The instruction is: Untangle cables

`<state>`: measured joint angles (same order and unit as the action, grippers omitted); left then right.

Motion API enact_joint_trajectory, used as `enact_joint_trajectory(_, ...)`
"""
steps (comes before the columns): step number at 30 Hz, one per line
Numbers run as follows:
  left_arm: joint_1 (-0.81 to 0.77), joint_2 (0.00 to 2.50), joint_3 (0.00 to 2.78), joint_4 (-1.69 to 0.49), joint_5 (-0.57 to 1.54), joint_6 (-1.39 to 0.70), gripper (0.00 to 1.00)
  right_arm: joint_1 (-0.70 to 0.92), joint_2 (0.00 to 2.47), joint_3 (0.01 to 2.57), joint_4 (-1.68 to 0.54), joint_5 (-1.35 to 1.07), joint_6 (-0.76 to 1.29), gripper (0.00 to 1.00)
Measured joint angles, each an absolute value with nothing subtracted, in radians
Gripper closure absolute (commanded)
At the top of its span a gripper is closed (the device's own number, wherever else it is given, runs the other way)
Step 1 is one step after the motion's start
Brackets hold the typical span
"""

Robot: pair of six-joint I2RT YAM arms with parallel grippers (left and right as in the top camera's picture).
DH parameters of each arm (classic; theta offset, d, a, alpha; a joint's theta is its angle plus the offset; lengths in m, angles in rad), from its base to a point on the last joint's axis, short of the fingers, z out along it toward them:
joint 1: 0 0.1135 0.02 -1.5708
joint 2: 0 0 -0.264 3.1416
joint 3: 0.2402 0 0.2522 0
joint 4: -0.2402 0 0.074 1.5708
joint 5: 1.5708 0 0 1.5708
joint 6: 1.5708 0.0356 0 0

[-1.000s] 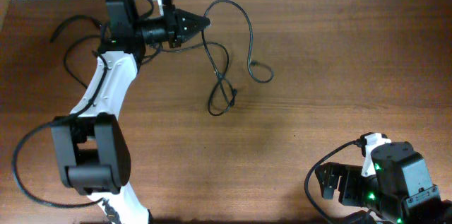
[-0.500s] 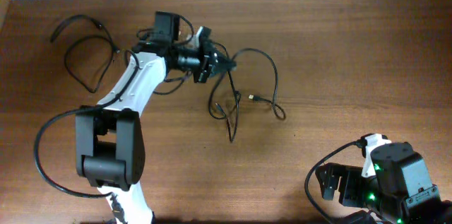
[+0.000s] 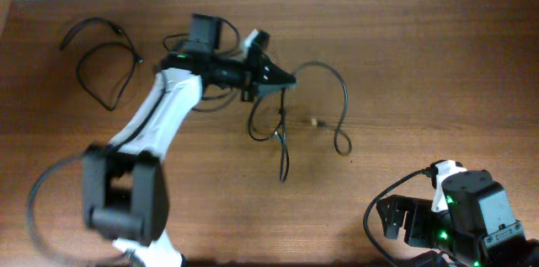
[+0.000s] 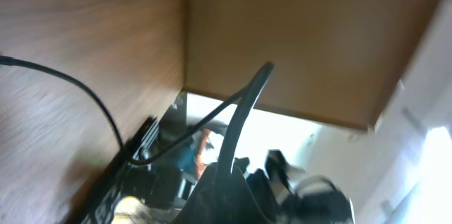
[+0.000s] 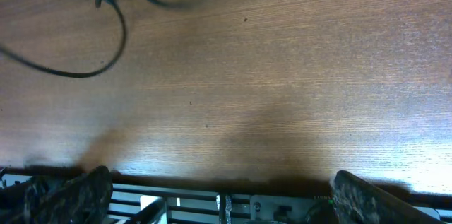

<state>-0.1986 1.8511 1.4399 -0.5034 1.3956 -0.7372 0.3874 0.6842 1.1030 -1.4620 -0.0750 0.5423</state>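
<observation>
As left end effector [image 3: 284,80], clamped on cables [image 3: 345,103], drags rightward, tangle loosens; right end effector [image 5: 219,176] idle, jaws apart.

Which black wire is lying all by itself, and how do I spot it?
Look at the brown wooden table's far left corner. A thin black cable lies there in a loose loop. Unlike the other black cables, it lies apart from the left arm's fingers.

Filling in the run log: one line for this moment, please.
left pincer: shut on cable tangle | loose cable: lying apart from tangle | right pincer: open, idle
</observation>
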Motion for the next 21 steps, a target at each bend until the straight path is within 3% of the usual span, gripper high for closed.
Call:
enact_joint_trajectory(6, 0.017, 1.427, 1.479, -0.494, 1.431, -0.729, 1.00, 0.387, 0.684, 1.103, -1.459, -0.075, 0.542, 0.02)
enact_joint_trajectory(8, 0.142, 1.336, 1.485, -0.566, 1.325, -0.694, 1.00, 0.387, 0.684, 1.103, -1.458, -0.075, 0.542, 0.01)
enact_joint_trajectory(10, 0.249, 1.314, 1.497, -0.740, 1.112, -0.632, 1.00, 0.387, 0.683, 1.103, -1.461, -0.075, 0.542, 0.01)
enact_joint_trajectory(13, 0.345, 1.327, 1.487, -1.109, 0.567, -0.561, 1.00, 0.387, 0.683, 1.103, -1.459, -0.075, 0.542, 0.01)
enact_joint_trajectory(15, 0.364, 1.339, 1.464, -1.165, 0.234, -0.542, 1.00, 0.387, 0.683, 1.103, -1.453, -0.075, 0.542, 0.01)
enact_joint_trajectory(17, 0.366, 1.349, 1.445, -1.166, 0.040, -0.537, 1.00, 0.387, 0.683, 1.103, -1.451, -0.075, 0.542, 0.02)
enact_joint_trajectory(21, 0.366, 1.414, 1.413, -1.178, -0.156, -0.530, 1.00, 0.387, 0.683, 1.103, -1.451, -0.075, 0.542, 0.02)
